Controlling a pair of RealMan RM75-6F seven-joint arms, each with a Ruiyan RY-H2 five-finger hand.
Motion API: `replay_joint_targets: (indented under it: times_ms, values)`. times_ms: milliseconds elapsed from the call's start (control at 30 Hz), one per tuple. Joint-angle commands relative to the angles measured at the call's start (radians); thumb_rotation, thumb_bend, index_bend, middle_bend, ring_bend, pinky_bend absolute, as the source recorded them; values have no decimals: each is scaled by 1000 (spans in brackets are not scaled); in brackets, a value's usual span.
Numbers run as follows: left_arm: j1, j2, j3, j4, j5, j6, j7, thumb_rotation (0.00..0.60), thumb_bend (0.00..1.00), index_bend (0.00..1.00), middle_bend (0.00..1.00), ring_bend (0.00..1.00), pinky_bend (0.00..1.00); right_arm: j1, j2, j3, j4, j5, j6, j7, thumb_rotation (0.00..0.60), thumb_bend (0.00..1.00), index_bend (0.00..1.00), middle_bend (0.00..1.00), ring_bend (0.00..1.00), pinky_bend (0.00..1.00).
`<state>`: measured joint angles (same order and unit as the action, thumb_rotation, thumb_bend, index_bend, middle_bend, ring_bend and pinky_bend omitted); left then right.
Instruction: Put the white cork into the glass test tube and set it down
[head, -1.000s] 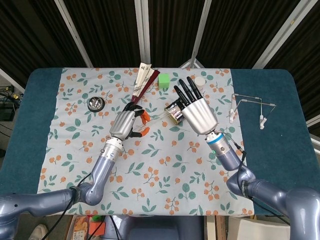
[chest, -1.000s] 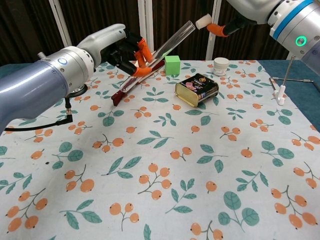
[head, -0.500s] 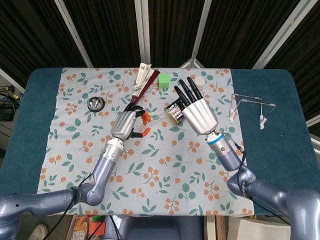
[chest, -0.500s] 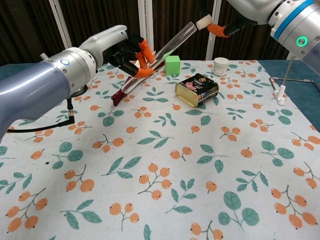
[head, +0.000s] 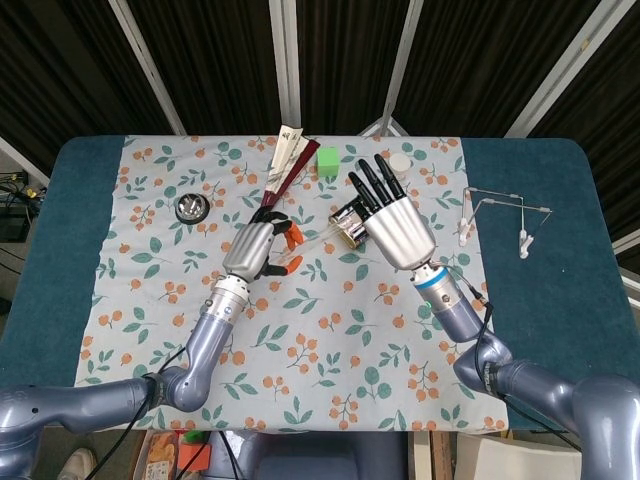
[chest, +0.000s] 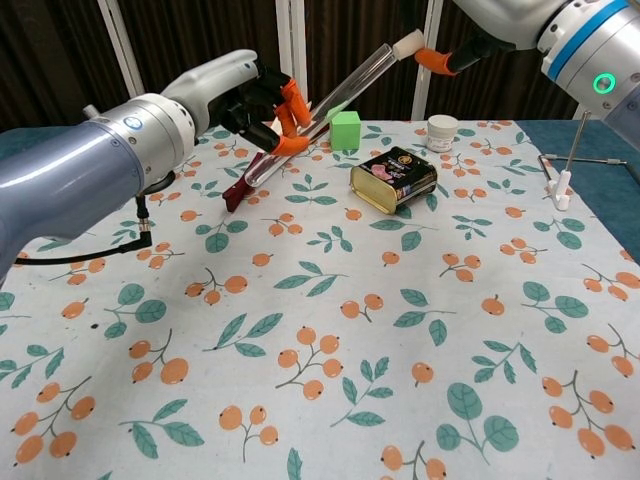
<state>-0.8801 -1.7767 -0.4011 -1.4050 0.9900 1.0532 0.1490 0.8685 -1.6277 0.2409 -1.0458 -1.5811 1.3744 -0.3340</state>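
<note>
I hold the glass test tube (chest: 320, 108) tilted in my left hand (chest: 258, 105), its open mouth raised toward the far right so it faces the white cork (chest: 407, 43). My right hand (chest: 445, 57) pinches that cork right at the mouth, above the surface (chest: 330, 330), lined up for insertion.

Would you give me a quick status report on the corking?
Left hand holds test tube tilted. Right hand pinches white cork at tube mouth. Nothing in the way.
</note>
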Motion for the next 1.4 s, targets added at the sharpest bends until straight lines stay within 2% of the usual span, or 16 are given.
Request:
replay_joint_targets:
  times_ms: [33,1400]
  values:
    - [0,1,3,-2,0,-1,2,600,582,619,667,210,84,1,0,0,0,0,0,1,600,430,662,231,0,0]
    - [-1,-15,3,-16,-17,17,18,600,581,619,668,212,84,-10,8,-5,-1,-1,1,8,600,430,662,231,0,0]
